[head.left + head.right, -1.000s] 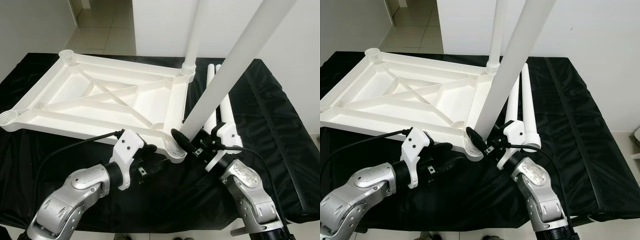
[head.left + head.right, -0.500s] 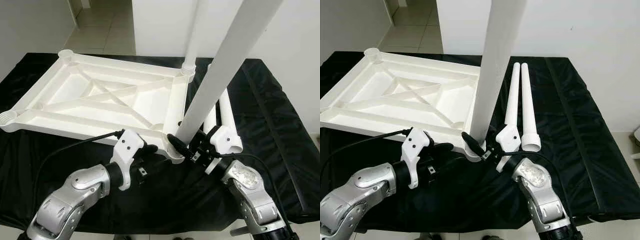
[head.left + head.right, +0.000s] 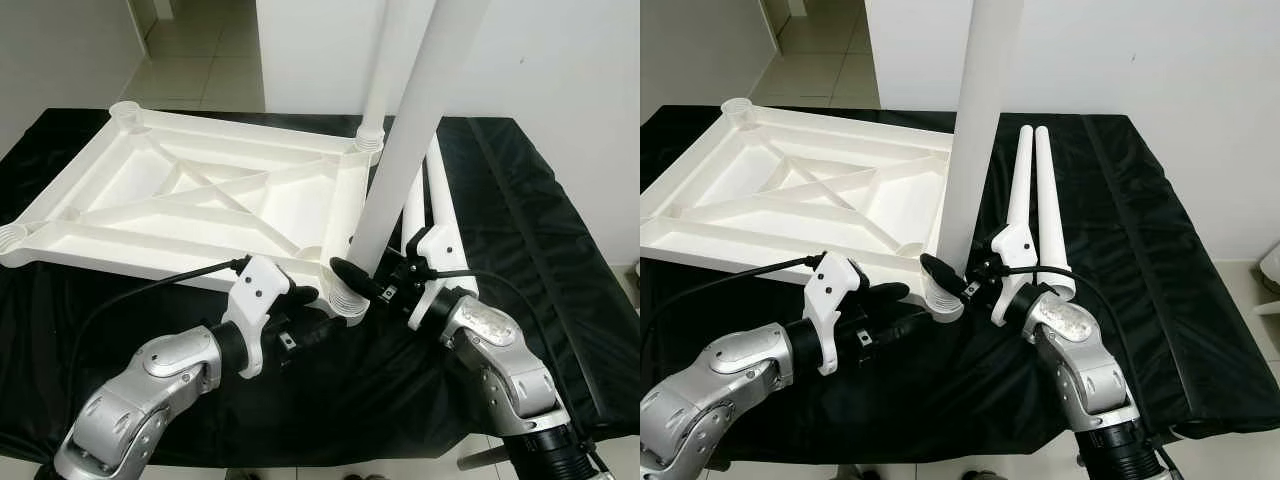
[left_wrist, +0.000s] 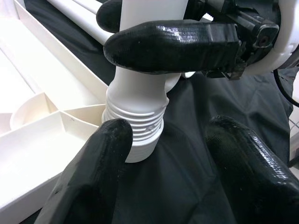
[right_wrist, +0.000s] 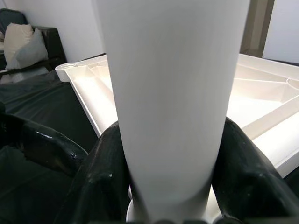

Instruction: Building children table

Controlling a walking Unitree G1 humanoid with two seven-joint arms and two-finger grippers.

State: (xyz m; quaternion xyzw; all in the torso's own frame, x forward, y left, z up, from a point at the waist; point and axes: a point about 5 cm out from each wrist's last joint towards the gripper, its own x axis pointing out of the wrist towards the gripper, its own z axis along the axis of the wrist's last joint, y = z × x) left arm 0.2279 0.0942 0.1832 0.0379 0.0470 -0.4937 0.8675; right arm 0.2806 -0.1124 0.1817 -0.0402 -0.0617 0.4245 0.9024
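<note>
Right gripper [image 3: 372, 284] clenched around base of white table leg [image 3: 400, 160], leg near-upright over threaded corner socket [image 4: 136, 130] of upturned tabletop [image 3: 200, 200] on black cloth [image 3: 540, 250]; long axis tilted slightly off socket axis, probably needs straightening before screwing home. Left gripper [image 4: 168, 154] spread, fingers [image 4: 100, 154] just short of socket collar at the near corner. Farther back: second leg [image 3: 385, 60] standing in far corner, two spare legs [image 3: 1032, 190] flat beside tabletop; leg tops cut off, thread seating unclear.
</note>
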